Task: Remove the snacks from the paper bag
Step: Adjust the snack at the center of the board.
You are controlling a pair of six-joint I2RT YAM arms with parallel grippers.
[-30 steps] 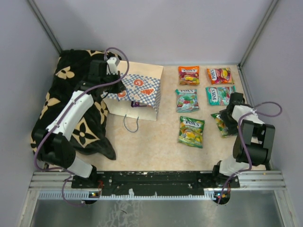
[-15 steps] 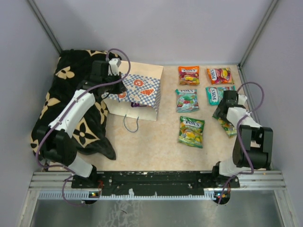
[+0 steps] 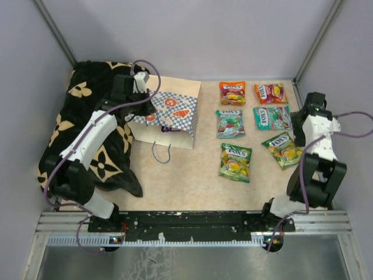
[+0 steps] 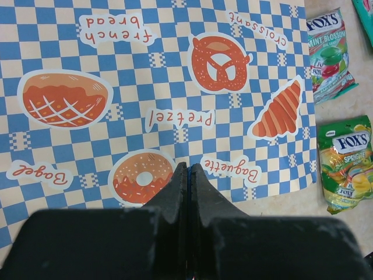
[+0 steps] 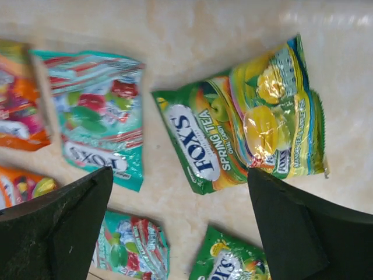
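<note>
The paper bag point(image 3: 175, 111) lies on its side at the back left, with its checkered face point(image 4: 175, 87) under my left gripper point(image 4: 187, 169). That gripper point(image 3: 144, 93) is shut, and a thin blue cord of the bag's handle shows between its fingers. Several snacks lie in rows on the right: orange point(image 3: 232, 93), red point(image 3: 270, 93), mint point(image 3: 229, 123), teal point(image 3: 271, 117) and two green packets point(image 3: 235, 162) point(image 3: 282, 149). My right gripper point(image 3: 304, 119) hangs open and empty above them. It is over the green packet point(image 5: 245, 140) and touches nothing point(image 5: 179, 175).
A black cloth with cream flowers point(image 3: 87, 128) is heaped along the left side, under my left arm. The bag's second blue handle point(image 3: 161, 153) lies loose on the table in front of the bag. Grey walls close in the back and both sides.
My right arm has lifted and swung back to the right, away from the right green packet, which now lies uncovered. My left arm and the bag have barely moved.
</note>
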